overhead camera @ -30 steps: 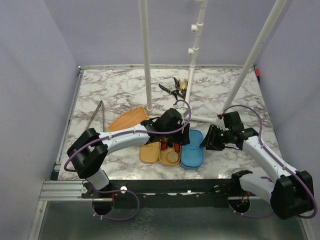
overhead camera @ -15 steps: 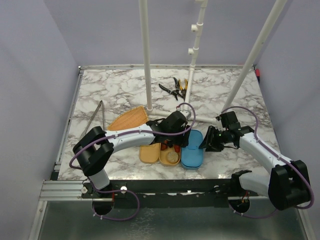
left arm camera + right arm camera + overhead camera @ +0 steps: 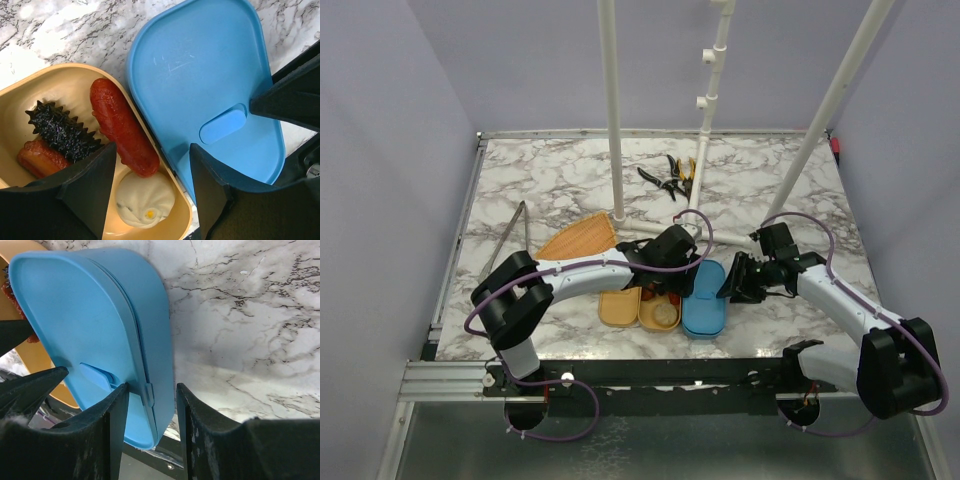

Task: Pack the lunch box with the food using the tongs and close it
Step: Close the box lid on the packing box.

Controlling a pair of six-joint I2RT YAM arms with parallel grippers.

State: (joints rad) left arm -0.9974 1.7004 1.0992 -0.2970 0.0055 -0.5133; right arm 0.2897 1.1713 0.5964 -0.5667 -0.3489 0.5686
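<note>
Lunch box (image 3: 618, 308) at 6 o'clock on the desk (image 3: 560, 180), beige tray already loaded with red sausage (image 3: 125, 130), dark spiky piece (image 3: 62, 132), orange piece (image 3: 40, 155) and beige ball (image 3: 145, 200); blue box with its lid (image 3: 704, 300) on top at 3 o'clock of the tray, touching it, long axis roughly 12 to 6. Nearer the lid: right pincer (image 3: 151, 385), at its 3 o'clock rim, jaws partly spread around rim and clip; pinching or merely straddling, cannot tell. Left pincer (image 3: 152, 146) hovering over the seam between tray and lid, spread wide, holding nothing. Tongs (image 3: 515, 232) idle at 10 o'clock of the box, well apart. Judged next: pressing the lid shut on the blue box
</note>
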